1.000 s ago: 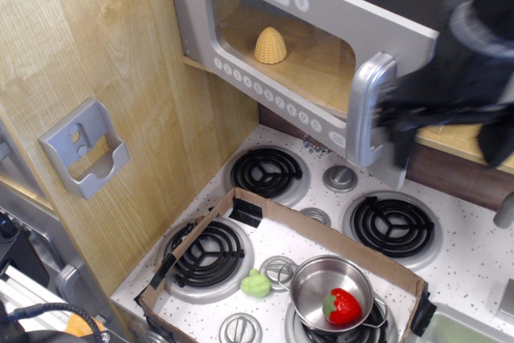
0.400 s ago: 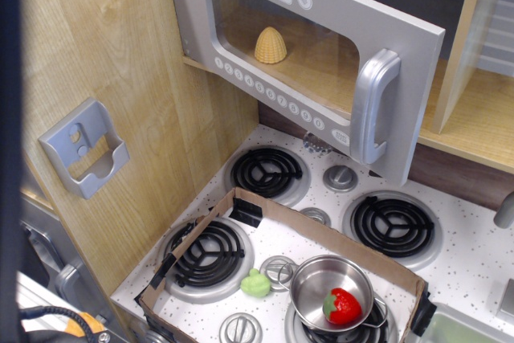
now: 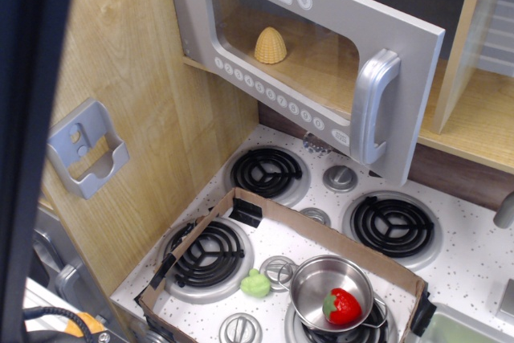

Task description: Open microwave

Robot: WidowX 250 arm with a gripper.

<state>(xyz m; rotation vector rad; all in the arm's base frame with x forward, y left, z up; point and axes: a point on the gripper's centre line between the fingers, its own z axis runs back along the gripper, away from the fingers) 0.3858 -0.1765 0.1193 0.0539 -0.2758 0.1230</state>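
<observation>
With the microwave (image 3: 313, 62) at upper centre, its door swung ajar, and a dark blurred shape at the left edge hiding any gripper so jaw state cannot be told, the unheld door may swing shut again.

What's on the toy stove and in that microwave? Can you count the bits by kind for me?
Burners: 4, one mostly hidden under the pot
Stove knobs: 4, e.g.
Metal pots: 1
Red strawberries: 1
Green toy food pieces: 1
Yellow beehive-shaped toys, behind the microwave window: 1
Total: 12
</observation>
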